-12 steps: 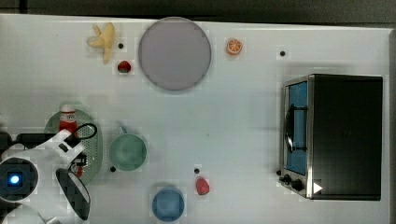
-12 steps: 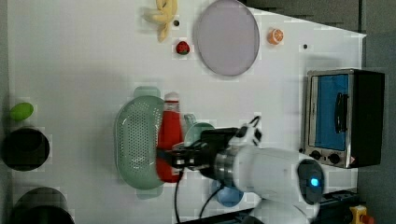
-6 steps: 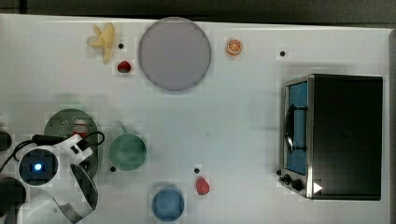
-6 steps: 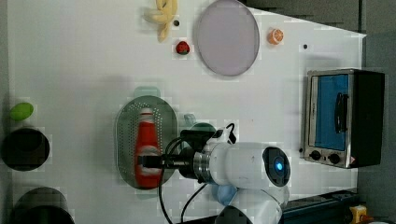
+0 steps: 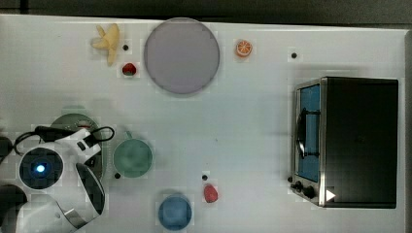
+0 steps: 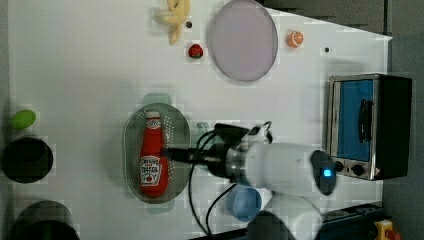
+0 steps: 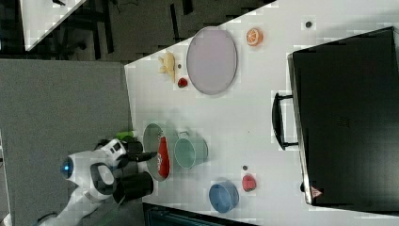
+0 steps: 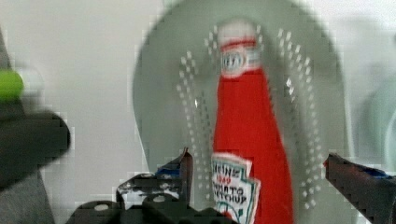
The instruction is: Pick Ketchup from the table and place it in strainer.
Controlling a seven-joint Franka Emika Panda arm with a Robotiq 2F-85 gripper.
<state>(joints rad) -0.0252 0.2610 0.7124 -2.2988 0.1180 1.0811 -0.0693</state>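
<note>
Since a moment ago we have carried the ketchup bottle [image 6: 150, 160] off the rim and laid it flat in the strainer [image 6: 178, 132], cap toward twelve o'clock in the left view, our gripper [image 8: 280, 163] now spread and letting go, so placement looks done.

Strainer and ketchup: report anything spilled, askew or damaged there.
Nothing stands out. The ketchup lies flat on its side inside the strainer, lengthwise along the oval, cap on and label up. No red smear or spill shows on the perforated bottom. The gripper is over it with jaws open on either side.
</note>
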